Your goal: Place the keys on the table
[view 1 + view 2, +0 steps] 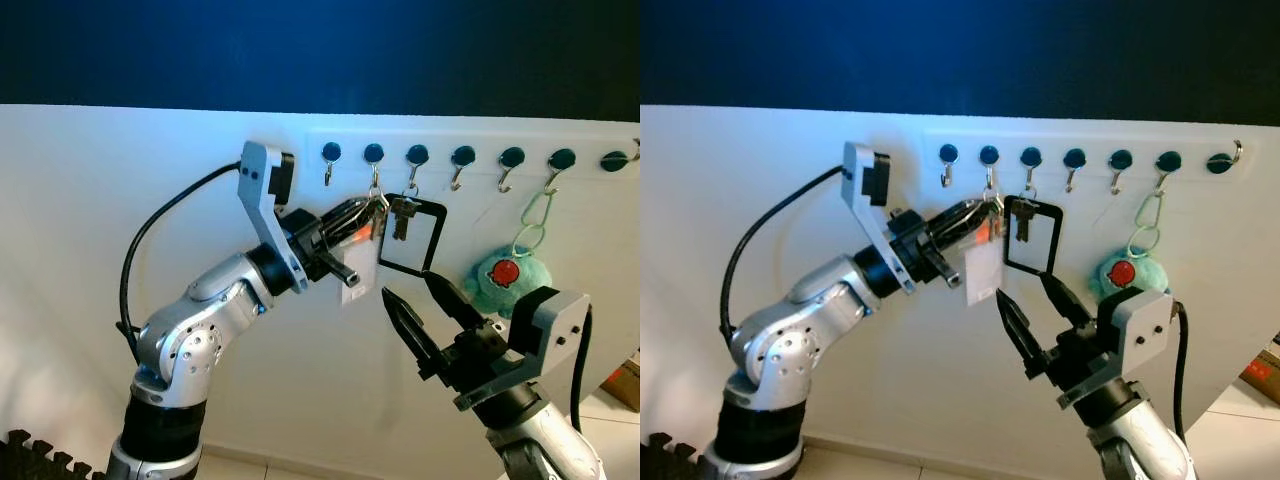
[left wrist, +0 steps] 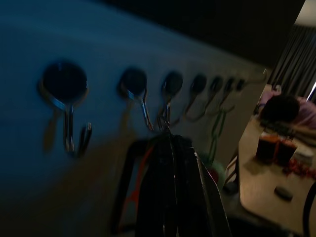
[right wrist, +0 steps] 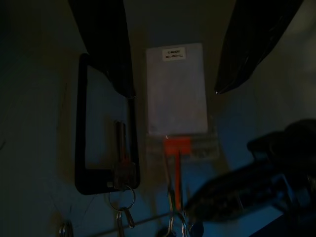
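Left eye view, hooks: a row of dark-capped hooks [image 1: 417, 156] on the white wall.
Left eye view, keys: the keys [image 1: 378, 215] hang from the second hook from the robot's left, with a white card [image 1: 358, 270] below them.
Left eye view, left pincer: the left pincer [image 1: 362, 214] is raised to the keys, fingers closed narrowly around the bunch.
Left eye view, right pincer: the right pincer [image 1: 418, 298] points up below a black frame [image 1: 412, 238], fingers spread wide, holding nothing.
Left eye view, other: a teal plush toy [image 1: 506, 278] hangs from a green clip further right.

Left wrist view, hooks: the row runs away along the wall; the black fingers [image 2: 170, 192] sit just under one hook.
Left wrist view, worktop: a worktop [image 2: 269, 182] with small items lies beyond.

Right wrist view, card: white card with an orange strap [image 3: 175, 170], between the two fingers.
Right wrist view, key: a key [image 3: 122, 158] inside the black frame.
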Motion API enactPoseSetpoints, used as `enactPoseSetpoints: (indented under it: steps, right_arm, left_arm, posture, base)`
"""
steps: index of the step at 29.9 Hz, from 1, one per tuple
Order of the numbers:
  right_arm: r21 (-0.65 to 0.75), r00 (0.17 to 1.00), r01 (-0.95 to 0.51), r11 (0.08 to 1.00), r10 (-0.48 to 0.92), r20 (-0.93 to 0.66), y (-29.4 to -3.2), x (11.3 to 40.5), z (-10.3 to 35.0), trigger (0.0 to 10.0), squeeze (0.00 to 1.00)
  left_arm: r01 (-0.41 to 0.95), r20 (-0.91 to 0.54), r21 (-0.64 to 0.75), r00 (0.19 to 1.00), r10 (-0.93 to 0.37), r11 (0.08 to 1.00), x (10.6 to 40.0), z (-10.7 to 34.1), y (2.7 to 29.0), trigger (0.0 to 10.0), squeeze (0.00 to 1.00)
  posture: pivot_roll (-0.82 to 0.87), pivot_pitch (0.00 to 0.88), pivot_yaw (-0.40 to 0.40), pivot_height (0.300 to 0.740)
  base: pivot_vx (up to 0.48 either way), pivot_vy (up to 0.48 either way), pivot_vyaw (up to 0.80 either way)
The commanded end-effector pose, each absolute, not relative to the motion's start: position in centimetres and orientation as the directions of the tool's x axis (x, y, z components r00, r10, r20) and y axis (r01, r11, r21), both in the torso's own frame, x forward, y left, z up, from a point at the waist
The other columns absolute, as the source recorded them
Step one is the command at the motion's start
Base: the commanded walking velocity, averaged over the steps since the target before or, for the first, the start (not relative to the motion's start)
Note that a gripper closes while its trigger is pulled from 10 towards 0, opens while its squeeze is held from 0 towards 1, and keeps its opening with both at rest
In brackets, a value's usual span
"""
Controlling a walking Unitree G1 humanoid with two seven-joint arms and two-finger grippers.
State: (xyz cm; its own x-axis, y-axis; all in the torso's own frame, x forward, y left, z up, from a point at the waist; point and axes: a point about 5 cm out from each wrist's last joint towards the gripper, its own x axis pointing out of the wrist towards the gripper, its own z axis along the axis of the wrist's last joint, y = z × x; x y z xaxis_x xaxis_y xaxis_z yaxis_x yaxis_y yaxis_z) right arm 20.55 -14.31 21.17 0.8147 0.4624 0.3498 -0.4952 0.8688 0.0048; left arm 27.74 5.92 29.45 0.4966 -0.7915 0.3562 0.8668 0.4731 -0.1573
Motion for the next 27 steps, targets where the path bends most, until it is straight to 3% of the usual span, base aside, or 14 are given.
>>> enactPoseSetpoints:
  steps: [1,13,17,27]
  right_arm:
    - [0.009,0.813,-0.504,0.864,0.471,0.342,-14.1,20.3,21.1,10.0,0.00]
    - [0.011,0.811,-0.510,0.860,0.477,0.339,-14.0,20.4,21.0,10.0,0.00]
    - [0.011,0.811,-0.511,0.859,0.478,0.338,-13.9,20.3,21.0,10.0,0.00]
    - [0.012,0.811,-0.512,0.859,0.479,0.334,-13.8,20.4,20.9,10.0,0.00]
  left_arm:
    - [0.868,0.396,-0.186,0.494,-0.774,0.460,27.8,30.0,6.0,10.0,0.00]
    - [0.874,0.454,-0.206,0.483,-0.748,0.439,27.9,31.1,6.4,10.0,0.00]
    - [0.860,0.349,-0.181,0.510,-0.786,0.478,28.1,29.8,6.3,10.0,0.00]
    - [0.846,0.261,-0.220,0.530,-0.807,0.485,27.6,27.2,6.5,10.0,0.00]
  posture:
    - [-0.09,0.085,0.044,0.740]
    - [-0.08,0.087,0.041,0.740]
    - [-0.08,0.086,0.043,0.740]
    - [-0.08,0.085,0.044,0.740]
  base:
    - [0.000,0.000,0.00]
    - [0.000,0.000,0.00]
    - [0.000,0.000,0.00]
    - [0.000,0.000,0.00]
